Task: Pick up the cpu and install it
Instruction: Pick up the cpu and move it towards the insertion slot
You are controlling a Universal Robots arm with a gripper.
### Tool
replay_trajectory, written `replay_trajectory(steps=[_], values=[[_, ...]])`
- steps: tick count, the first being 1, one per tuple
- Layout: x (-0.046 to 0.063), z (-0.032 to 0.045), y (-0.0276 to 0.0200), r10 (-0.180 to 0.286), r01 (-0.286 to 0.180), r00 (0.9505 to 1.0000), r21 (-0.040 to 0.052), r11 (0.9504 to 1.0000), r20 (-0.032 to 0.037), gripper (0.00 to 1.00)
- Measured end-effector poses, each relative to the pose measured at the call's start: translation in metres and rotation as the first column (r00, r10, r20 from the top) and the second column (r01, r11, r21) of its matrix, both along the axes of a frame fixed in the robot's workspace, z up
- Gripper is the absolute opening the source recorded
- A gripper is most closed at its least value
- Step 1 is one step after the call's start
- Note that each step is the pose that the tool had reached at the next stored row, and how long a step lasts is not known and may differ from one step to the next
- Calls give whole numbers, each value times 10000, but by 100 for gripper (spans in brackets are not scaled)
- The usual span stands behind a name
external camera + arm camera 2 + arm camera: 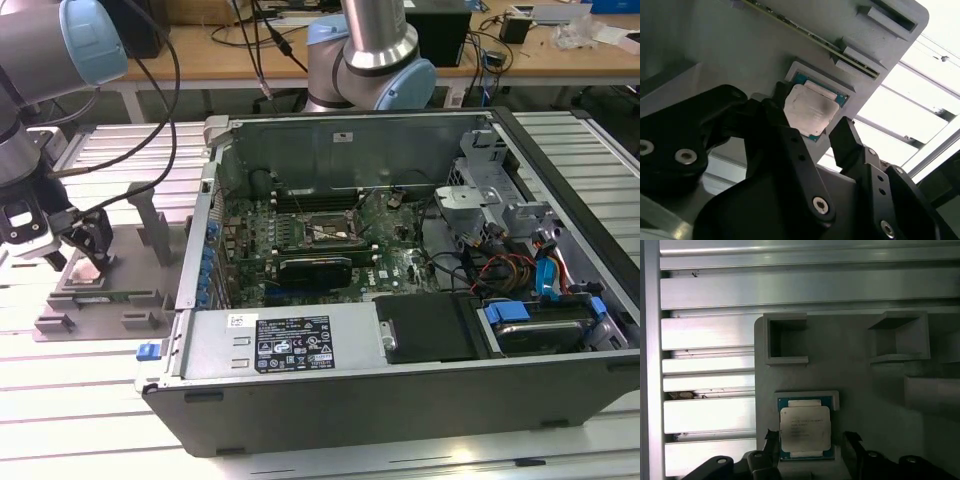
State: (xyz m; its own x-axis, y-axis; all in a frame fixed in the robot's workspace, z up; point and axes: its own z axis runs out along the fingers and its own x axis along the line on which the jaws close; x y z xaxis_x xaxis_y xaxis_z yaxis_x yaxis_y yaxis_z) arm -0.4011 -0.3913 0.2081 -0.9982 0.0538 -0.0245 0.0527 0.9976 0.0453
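- The gripper (88, 255) is seen at the exterior view's left, lowered over a grey fixture (120, 300) that lies on the slatted metal table (90, 400), right beside the open computer case (400, 380)
- In the exterior view, the chip can be made out as a pale patch by the fingertips
- In both wrist views the cpu (805, 427) (809, 111) is shown lying flat in a shallow framed recess of the fixture (840, 365), silvery top up, a thin blue-green rim around it
- The claw (811, 442) is spread, with 2 black fingers (771, 442) placed 1 on each side of the chip
- Nothing is pinched; a gap is seen beside 1 finger, while contact at the other cannot be judged
- The finger bases are cut off by the frame edge in the first wrist view
- In the second wrist view part of the chip's edge is covered by a finger (790, 145)
- The socket (322, 232) on the board inside the case is seen as a dark square; its details are too small to tell
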Motion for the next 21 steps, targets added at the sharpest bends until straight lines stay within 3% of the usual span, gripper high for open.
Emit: replay_trajectory(steps=[1, 2, 6, 11, 21], values=[[0, 0, 0, 0, 0, 10000, 0, 10000, -1, 60], [0, 0, 0, 0, 0, 10000, 0, 10000, -1, 66], [0, -3, 0, 1, -1, 10000, 1, 10000, 0, 66], [0, -61, 3, 19, -19, 10000, 4, 10000, 0, 66], [0, -157, 45, 652, -652, 9979, 7, 9979, 0, 66]])
